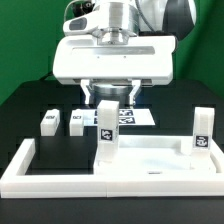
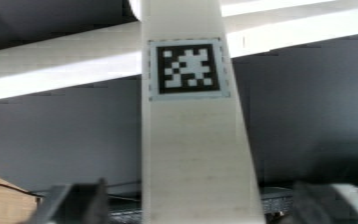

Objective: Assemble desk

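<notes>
Exterior view, foreground: a low white angular border fence (image 1: 18,166) runs along the near edge of the black tabletop (image 1: 20,105). Just behind the fence lies the desk's white plastic rimmed rectangular slab (image 1: 150,153), set flat. Two white block legs rise upright from the slab, each bearing a black-and-white square tag: the middle leg (image 1: 106,130) at the slab's left end, and the corner leg (image 1: 202,132) at the exterior view's right end. The two-finger gripper (image 1: 111,97) hangs over the middle leg, its jaws spread to either side of the leg's top. In the wrist view the same leg (image 2: 194,150) fills the centre, with its tag (image 2: 190,68) facing the camera. The dark fingers (image 2: 78,205) stand clear of it on both sides, so the gripper is open and holds nothing. Farther back, two more white block legs (image 1: 48,122) (image 1: 77,121) lie loose on the tabletop toward the exterior view's left. The marker board (image 1: 140,116) lies flat behind the gripper.
</notes>
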Controlling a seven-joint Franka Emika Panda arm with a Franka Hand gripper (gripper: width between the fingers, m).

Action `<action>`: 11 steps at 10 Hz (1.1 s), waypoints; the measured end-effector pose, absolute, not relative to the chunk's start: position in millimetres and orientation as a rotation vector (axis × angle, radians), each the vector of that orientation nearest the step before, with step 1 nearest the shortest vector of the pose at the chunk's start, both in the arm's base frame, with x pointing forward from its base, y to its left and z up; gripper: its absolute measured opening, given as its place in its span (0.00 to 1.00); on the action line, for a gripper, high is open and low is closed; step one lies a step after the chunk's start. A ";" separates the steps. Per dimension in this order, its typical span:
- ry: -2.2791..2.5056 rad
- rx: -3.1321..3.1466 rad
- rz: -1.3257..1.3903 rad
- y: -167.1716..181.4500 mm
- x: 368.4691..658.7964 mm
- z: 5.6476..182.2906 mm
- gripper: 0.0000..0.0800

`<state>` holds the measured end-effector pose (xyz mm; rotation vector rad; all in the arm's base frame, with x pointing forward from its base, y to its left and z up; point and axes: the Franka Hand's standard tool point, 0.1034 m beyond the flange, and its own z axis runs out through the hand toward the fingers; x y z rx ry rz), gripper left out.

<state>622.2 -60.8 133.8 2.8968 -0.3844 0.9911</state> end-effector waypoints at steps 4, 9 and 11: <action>-0.384 2.897 0.990 -60.9 622.1 133.5 0.81; -0.495 3.058 0.729 -56.0 633.4 138.1 0.81; -0.513 3.103 0.599 -60.7 625.9 124.4 0.81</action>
